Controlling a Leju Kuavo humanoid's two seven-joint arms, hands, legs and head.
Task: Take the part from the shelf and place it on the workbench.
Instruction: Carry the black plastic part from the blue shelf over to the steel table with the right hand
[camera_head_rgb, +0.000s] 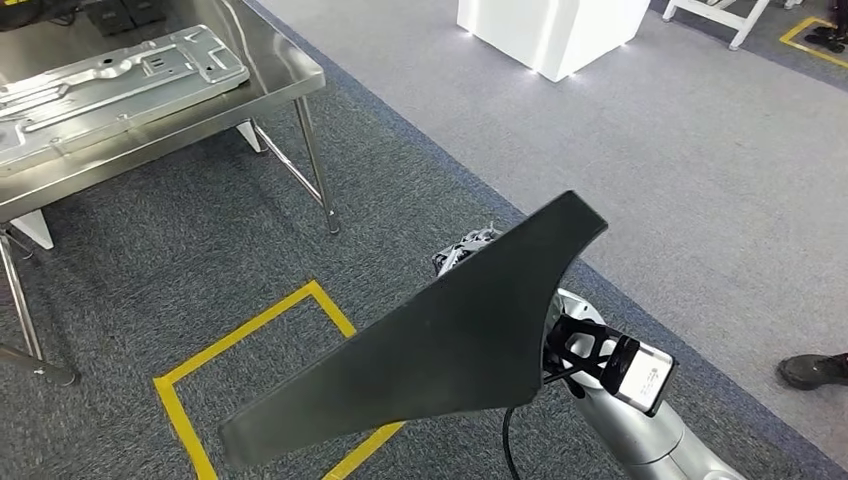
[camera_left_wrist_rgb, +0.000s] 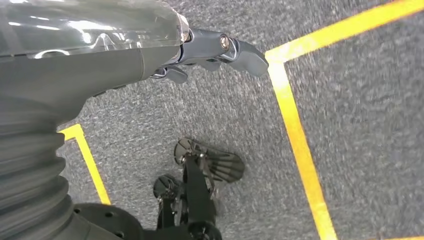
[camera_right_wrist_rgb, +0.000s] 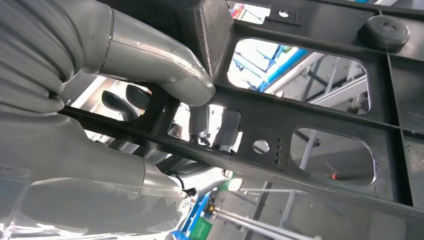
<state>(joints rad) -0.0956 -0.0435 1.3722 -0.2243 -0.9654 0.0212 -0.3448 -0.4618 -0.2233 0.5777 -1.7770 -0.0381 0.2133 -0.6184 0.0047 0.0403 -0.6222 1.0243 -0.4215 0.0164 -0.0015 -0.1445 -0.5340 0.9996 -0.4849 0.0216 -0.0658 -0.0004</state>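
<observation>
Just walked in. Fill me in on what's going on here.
The robot's right hand grips a large dark part, carrying it above the grey carpet near a yellow floor marking. The steel workbench stands ahead to the left, with a pressed metal panel already on it. The left hand hangs by the floor, holding nothing. The part isn't placed yet.

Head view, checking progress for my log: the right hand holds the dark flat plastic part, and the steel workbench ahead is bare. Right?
Not quite. The right hand does hold the dark flat plastic part, but the steel workbench is not bare: a stamped silver metal panel already lies on it, as the head view shows.
</observation>
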